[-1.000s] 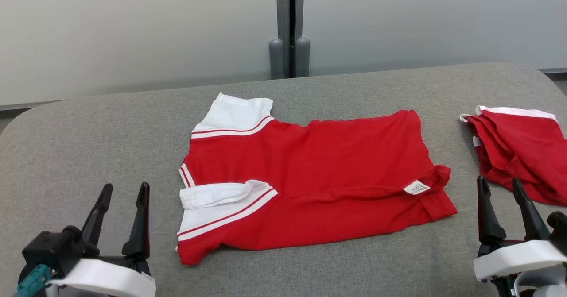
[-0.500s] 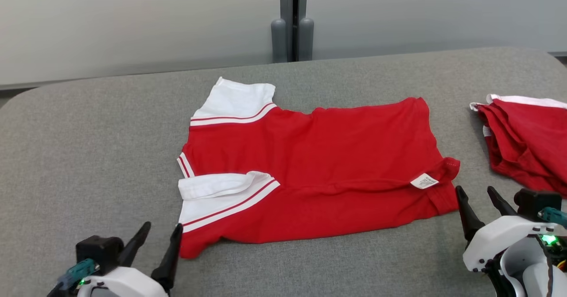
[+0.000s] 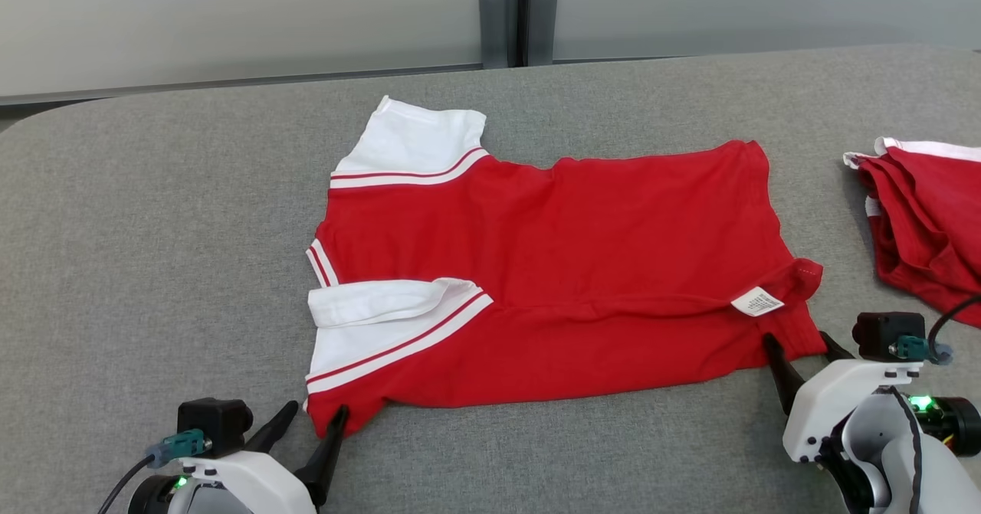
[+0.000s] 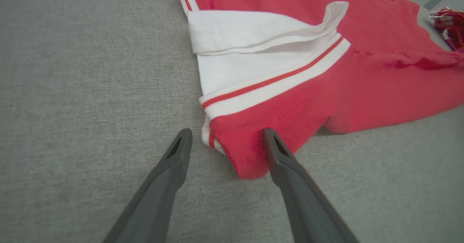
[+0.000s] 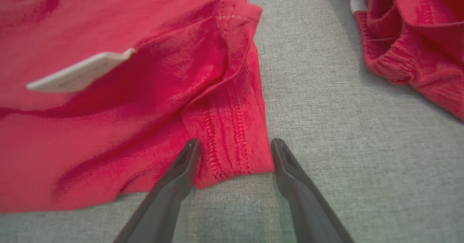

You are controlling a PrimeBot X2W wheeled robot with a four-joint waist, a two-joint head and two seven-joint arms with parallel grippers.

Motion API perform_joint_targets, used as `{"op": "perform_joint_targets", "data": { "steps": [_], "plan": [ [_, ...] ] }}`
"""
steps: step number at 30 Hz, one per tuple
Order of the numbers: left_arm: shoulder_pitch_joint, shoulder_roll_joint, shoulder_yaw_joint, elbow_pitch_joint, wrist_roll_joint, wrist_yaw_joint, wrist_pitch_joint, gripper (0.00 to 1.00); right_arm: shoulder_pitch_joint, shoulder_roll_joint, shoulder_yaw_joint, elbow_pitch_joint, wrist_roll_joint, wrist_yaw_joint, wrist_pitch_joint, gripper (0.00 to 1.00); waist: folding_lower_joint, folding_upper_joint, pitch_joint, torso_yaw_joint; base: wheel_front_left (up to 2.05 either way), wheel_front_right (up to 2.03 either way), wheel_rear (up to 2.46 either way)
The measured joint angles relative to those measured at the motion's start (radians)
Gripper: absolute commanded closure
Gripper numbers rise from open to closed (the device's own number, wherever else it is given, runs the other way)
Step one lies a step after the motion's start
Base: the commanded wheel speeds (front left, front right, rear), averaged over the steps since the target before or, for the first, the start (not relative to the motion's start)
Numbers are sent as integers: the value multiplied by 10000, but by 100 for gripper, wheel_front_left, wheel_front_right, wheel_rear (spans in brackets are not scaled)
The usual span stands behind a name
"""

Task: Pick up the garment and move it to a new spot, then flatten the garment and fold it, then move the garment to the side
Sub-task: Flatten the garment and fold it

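- Quick update from the remote seat: over the last second I'd brought both arms down to the near edge of the garment [image 3: 552, 284].
- The head camera had tipped down with the lean, so the whole picture slid. The shirt itself hadn't budged: spread mid-table, white sleeves to my left, hem to my right.
- Left gripper [image 3: 317, 408] stood wide open with nothing in it. In its wrist view the left gripper [image 4: 226, 131] straddled the near red corner below the white sleeve [image 4: 253, 65], one finger overlapping the fabric.
- Right gripper [image 3: 797, 339] was just as wide and also empty. In its wrist view the right gripper [image 5: 235, 141] had the stitched hem corner between its fingers, just short of the care label [image 3: 757, 301].
- Couldn't honestly tell from the blurry wrist feeds whether the tips were already down on the cloth or a touch above it.
- The other red garment [image 3: 927, 230] sat well apart at the right edge, out of the way.
- My read: nothing pinched yet, but both near corners were lined up for a grab, probably to lift that edge over for the next fold.
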Motion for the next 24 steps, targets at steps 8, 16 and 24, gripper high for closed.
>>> {"op": "perform_joint_targets", "data": {
  "steps": [8, 16, 24],
  "plan": [
    [-399, -171, -121, 658, -322, -355, 430, 0, -364, 38, 176, 518, 59, 2, 217, 71, 0, 0, 150, 24, 0, 0, 0],
    [-630, -407, -132, 1001, -520, -591, 437, 100, -531, 19, 671, 769, 566, 13, 207, 100, 0, 0, 15, -51, 0, 0, 0],
    [-83, 17, -35, 426, -846, -535, 663, 100, -49, -441, 963, 428, 1542, 12, 729, 100, 0, 0, -611, -34, 0, 0, 0]
  ]
}}
